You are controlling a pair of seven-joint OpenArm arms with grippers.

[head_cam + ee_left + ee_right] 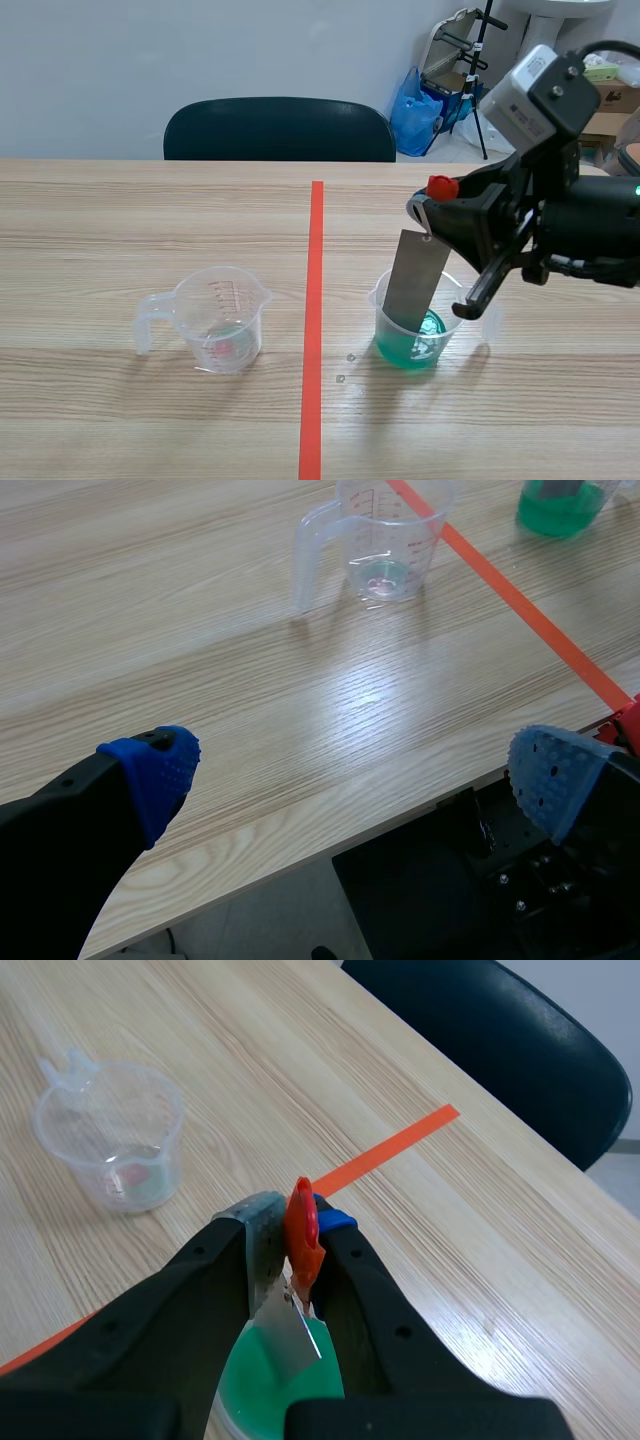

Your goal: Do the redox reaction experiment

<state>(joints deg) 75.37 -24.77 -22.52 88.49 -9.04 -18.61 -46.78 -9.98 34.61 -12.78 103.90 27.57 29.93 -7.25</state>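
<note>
Two clear cups stand mid-table, one on each side of the tape line (316, 300). The left cup (220, 318) is nearly empty; the right cup (412, 335) holds green liquid. One grey strip (415, 280) hangs from one red clip (441, 187) into the right cup. The right hand (300, 1222) grips the clip. The left hand (355, 775) gapes wide over the table's (200, 660) near edge.

Room and furnishings behind the work surface.
Light wood-grain table (120, 200) runs back toward a plain pale grey wall (200, 50); a dark padded chair back (280, 128) stands at its far edge. Far right corner holds a blue plastic bag (412, 105), black folding stand (481, 60) and brown cardboard box (618, 100).
</note>
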